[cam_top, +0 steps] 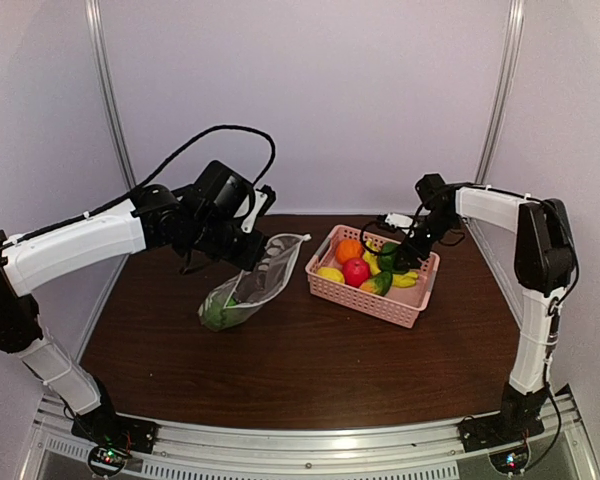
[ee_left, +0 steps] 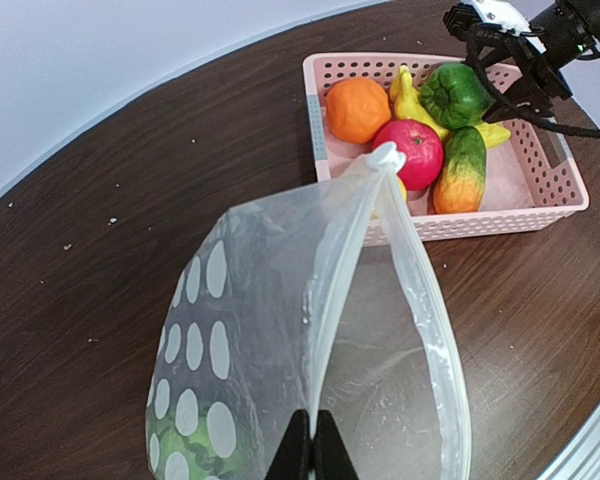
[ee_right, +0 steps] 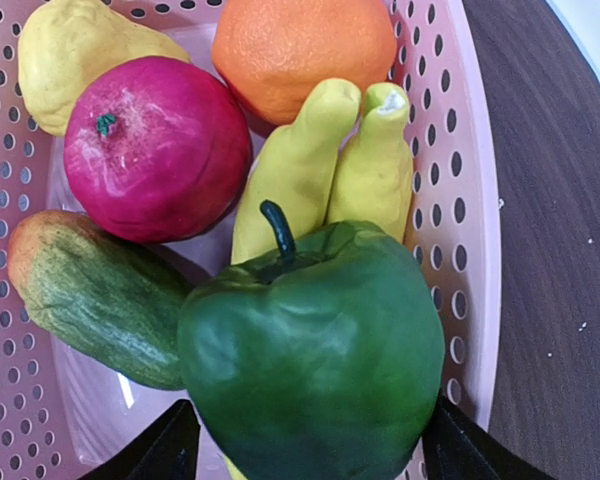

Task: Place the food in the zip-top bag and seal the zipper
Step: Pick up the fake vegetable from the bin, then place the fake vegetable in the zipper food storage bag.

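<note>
Right gripper (ee_right: 308, 450) is closing on the pepper (ee_right: 310, 360), left gripper (ee_left: 308, 450) pinches the bag (ee_left: 270, 300); I count one green (cam_top: 217, 312) inside, most food (ee_right: 155, 150) and sealing left.

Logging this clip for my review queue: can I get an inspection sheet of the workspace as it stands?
Surface: dark wooden table.
Job's things: zip-top bag, mouth held up and open, green food inside; orange, red apple, bananas, green pepper in pink basket.
Clutter: a few pale specks.
Grippers: left gripper shut on the bag's edge; right gripper, fingers flanking the green pepper, grip unclear.
Cables: black cable looping above left arm; black cables by right gripper.
Surroundings: pale walls, metal posts.
</note>
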You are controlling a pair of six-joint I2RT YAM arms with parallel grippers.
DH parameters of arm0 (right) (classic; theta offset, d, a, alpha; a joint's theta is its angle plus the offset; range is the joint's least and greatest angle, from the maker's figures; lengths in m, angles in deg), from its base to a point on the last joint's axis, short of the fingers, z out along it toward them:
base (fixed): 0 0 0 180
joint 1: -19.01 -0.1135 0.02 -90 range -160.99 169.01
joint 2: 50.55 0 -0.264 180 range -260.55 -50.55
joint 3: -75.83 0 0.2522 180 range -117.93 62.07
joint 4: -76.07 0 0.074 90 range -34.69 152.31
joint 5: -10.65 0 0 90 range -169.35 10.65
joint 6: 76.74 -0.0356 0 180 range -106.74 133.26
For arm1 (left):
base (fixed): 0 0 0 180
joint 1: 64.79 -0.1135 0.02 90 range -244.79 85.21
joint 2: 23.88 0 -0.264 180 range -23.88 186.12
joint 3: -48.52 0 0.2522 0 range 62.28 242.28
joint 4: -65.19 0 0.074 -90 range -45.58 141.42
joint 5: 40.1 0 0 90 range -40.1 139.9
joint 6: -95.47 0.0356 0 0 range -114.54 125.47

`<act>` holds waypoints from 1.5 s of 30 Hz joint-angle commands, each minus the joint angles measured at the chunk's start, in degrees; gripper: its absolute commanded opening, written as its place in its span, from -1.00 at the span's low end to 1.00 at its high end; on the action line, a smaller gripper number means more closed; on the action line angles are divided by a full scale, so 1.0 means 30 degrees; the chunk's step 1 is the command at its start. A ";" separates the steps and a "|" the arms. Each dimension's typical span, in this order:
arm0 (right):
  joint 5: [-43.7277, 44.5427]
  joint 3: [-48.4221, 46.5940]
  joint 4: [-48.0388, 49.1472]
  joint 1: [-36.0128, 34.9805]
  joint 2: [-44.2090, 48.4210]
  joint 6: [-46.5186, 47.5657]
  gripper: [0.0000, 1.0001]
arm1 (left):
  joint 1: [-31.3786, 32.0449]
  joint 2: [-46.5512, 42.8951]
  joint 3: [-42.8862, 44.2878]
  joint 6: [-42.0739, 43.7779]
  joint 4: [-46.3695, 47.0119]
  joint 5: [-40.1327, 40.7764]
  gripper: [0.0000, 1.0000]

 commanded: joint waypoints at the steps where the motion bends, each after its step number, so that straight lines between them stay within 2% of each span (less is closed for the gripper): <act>1: -0.0286 -0.0103 0.0208 -0.0201 -0.0729 -0.0995 0.46 | -0.0060 0.0050 0.0305 -0.0262 0.0755 -0.0215 -1.00; 7: -0.0305 0.1496 0.1619 -0.0180 0.1400 -0.2467 0.19 | -0.0060 0.0096 0.0316 -0.0262 0.0891 -0.0249 -1.00; 14: -0.1781 0.3561 0.2335 -0.0182 0.4742 -0.4238 0.09 | -0.0060 -0.0194 0.0092 -0.0565 0.1455 -0.0695 -1.00; 21: -0.5070 0.3774 0.0417 -0.0329 0.7200 -0.5847 0.00 | -0.0074 -0.0446 -0.0551 -0.0811 0.2380 -0.0639 -1.00; 25: -0.6662 0.4154 0.0712 -0.1342 0.9688 -0.6559 0.00 | -0.0089 -0.0169 -0.0512 -0.0945 0.2620 -0.0728 -1.00; 29: -0.7786 0.3526 0.0947 -0.3390 1.1046 -0.7115 0.01 | -0.0089 0.0106 -0.0515 -0.1313 0.3098 -0.0769 -1.00; 34: -0.8718 0.2444 0.2333 -0.6238 1.0911 -0.8608 0.01 | -0.0116 0.0089 -0.0330 -0.1873 0.3563 -0.0882 -1.00; 39: -0.9877 0.2638 0.6725 -0.8033 0.9167 -1.3259 -0.03 | -0.0168 0.0032 -0.0012 -0.2022 0.3483 -0.0696 -1.00; 45: -1.0870 0.0788 0.7226 -0.8988 0.6472 -1.4541 -0.03 | -0.0424 -0.0165 0.0030 -0.2580 0.3557 -0.0842 -1.00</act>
